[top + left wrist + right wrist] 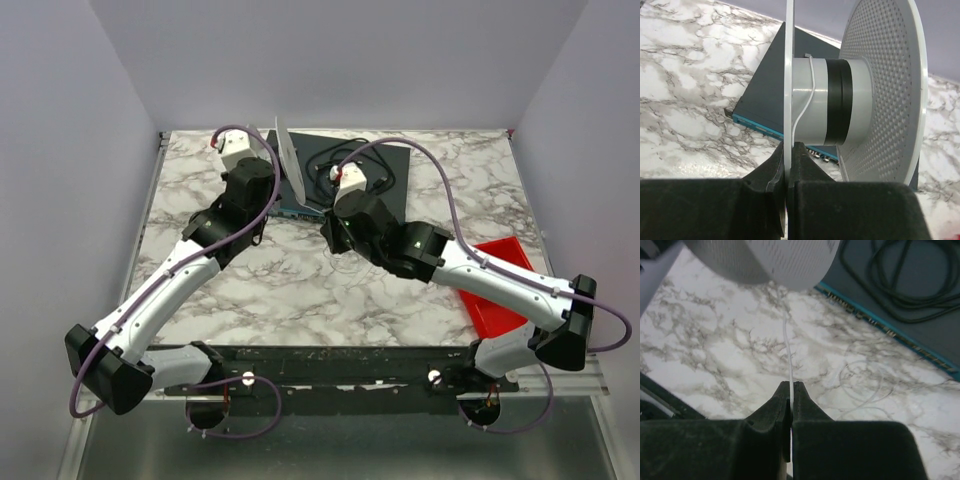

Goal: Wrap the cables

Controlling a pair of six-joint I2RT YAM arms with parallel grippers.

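Left hand (pixel 788 150) clamped on near flange of spool (pixel 885 75), spool held up in the air. Right hand (pixel 791 388) pinching white wire (pixel 787 340), which runs taut up to spool (slack loops lie on worktop (pixel 715 340) beside). Black cable (pixel 900 290) coiled on dark pad (pixel 940 335).

White wire (pixel 786 340), whitish perforated spool (pixel 885 90)

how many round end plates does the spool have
2. A thin flange, seen edge-on, is pinched in the left gripper. A perforated flange sits at the other end of the hub, to the right in the left wrist view. No others show.
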